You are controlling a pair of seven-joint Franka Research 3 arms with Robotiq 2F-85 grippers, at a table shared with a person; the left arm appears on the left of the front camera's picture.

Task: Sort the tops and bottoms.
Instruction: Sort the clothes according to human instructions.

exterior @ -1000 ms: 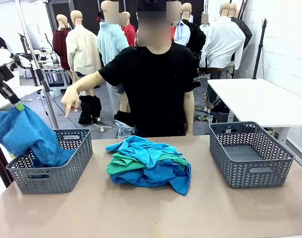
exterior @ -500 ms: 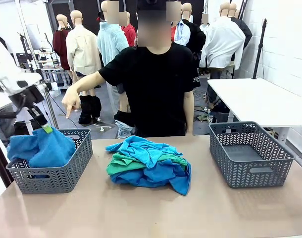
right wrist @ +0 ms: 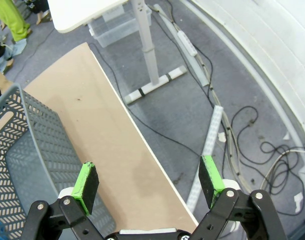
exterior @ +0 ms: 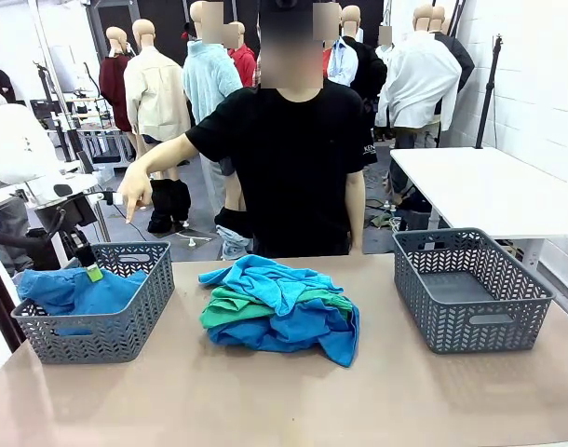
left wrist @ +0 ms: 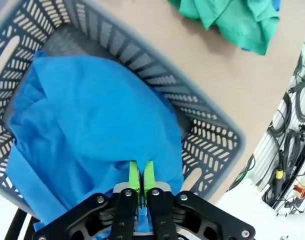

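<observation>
My left gripper (exterior: 92, 273) is down inside the grey basket (exterior: 126, 321) at the table's (exterior: 284, 400) left edge. Its green pads are pressed together on a fold of the blue top (exterior: 65, 291). In the left wrist view I see no gap between the pads, only cloth pinched there. The top lies bunched over most of the basket's floor.

The other clothes sit in one heap in the middle of the table, somewhat nearer the far edge than the near one. A lighter blue top (exterior: 270, 277) lies uppermost. The green bottoms (exterior: 230, 307) show beneath it, mostly on the heap's left side. A deeper blue cloth (exterior: 298, 331) spreads out along the near side and toward the right. I cannot tell whether the two blues in the heap are one garment or two.

A person in a black shirt stands at the far edge. One hand (exterior: 133, 194) is held out above the far side of the left basket, with a finger pointing downward.

My right gripper (right wrist: 148, 181) has its fingers spread wide with nothing between them. It hangs over the table's right edge, with bare tabletop and floor below it. The second grey basket (exterior: 470, 289) stands near that right edge, well apart from the heap.
</observation>
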